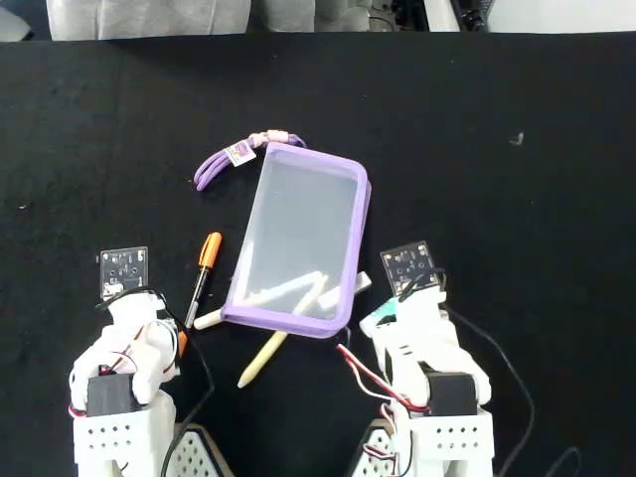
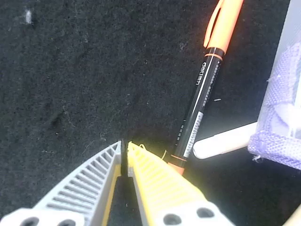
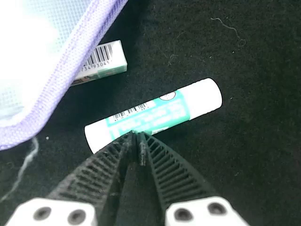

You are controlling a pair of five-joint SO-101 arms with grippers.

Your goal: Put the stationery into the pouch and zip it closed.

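Purple pouch point(image 1: 298, 234): lies flat at the centre of the high view with its long side running up the frame and its clear face up. Pale pen shapes show through the face near its lower end.
Strap point(image 1: 221, 164): a purple loop bunched at the pouch's upper left corner and joined to it there.
Orange-and-black pen point(image 1: 203, 275): on the tabletop point(image 1: 517, 199) left of the pouch and apart from it, with the orange cap pointing up the frame and the black barrel down.
White pen point(image 1: 209, 319): sticks out from the pouch's lower left corner. Its rounded end is just beside the black pen's lower end; I cannot tell if they touch.
Yellow pen point(image 1: 260, 363): pokes out of the pouch's lower edge and slants down and to the left across the black cloth.
Eraser point(image 3: 101, 61): a small white block with a barcode, tucked against the pouch's lower right edge.
Glue stick point(image 3: 155, 115): teal and white, lying on its side at the lower right of the pouch, apart from the eraser and directly ahead of the right arm.
Left fingers point(image 2: 134, 153): one yellow and one grey, pressed together and holding nothing. The tips are over bare cloth just beside the black pen's lower end.
Right fingers point(image 3: 129, 141): black, pressed together with nothing between them. The tips are right at the glue stick's side; I cannot tell if they touch it.
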